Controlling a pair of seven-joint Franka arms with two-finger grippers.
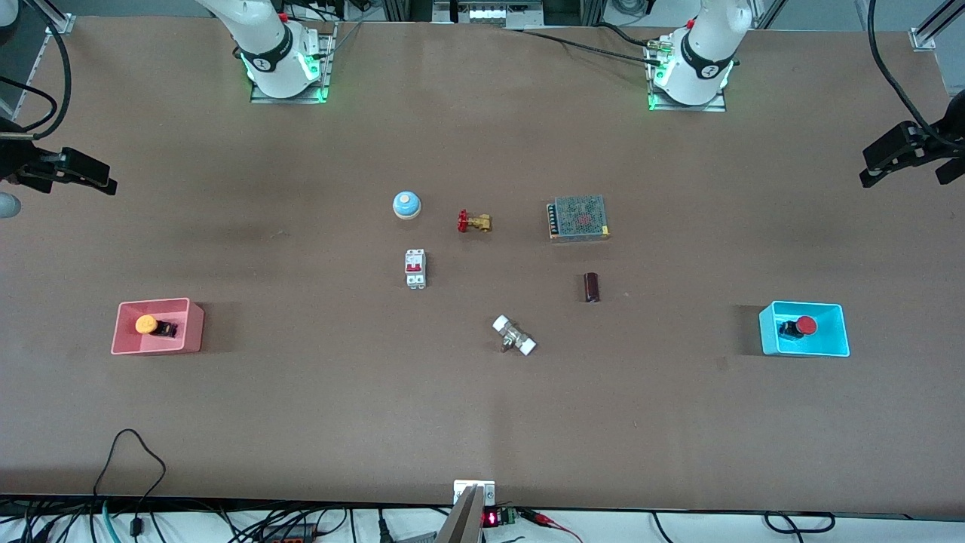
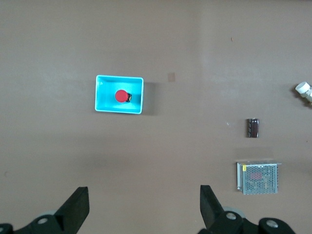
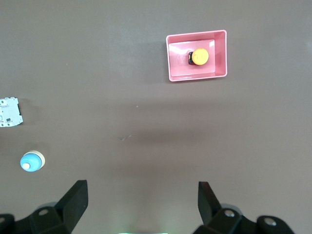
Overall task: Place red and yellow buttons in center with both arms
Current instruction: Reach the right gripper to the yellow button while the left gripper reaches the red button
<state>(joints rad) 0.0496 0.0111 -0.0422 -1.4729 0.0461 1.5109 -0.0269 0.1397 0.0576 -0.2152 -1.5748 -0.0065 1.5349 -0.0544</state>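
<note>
While both buttons lie inside their bins, we have nothing yet in the middle of the table [image 1: 482, 422]. The yellow button [image 1: 148, 324] lies on its side in the pink bin [image 1: 194, 329] at the right arm's end, and the red button [image 1: 804, 326] lies tipped over in the cyan bin [image 1: 838, 332] at the left arm's end.

Our left gripper [image 2: 145, 204] hangs high over bare table near its own end, fingers spread wide and holding nothing. Our right gripper [image 3: 142, 202] hangs the same way at its end, fingers spread and empty.

We see several ways this could go badly. Each button lies tipped with its black body close to a bin wall, so a finger coming straight down may strike the rim or wedge against the wall and drag the light bin along. A pinch on the round cap may slip off; the body looks the safer hold, though we cannot tell from up here exactly how it is turned.

The middle is crowded too: a blue bell [image 1: 406, 204], a brass valve [image 1: 474, 222], a white breaker [image 1: 415, 268], a mesh box [image 1: 579, 218], a dark cylinder [image 1: 592, 287] and a white-ended fitting [image 1: 514, 335]. A careless set-down may knock one of them, and both arms reaching the middle together may collide. The open table nearer the front camera than the fitting seems the safest spot.
</note>
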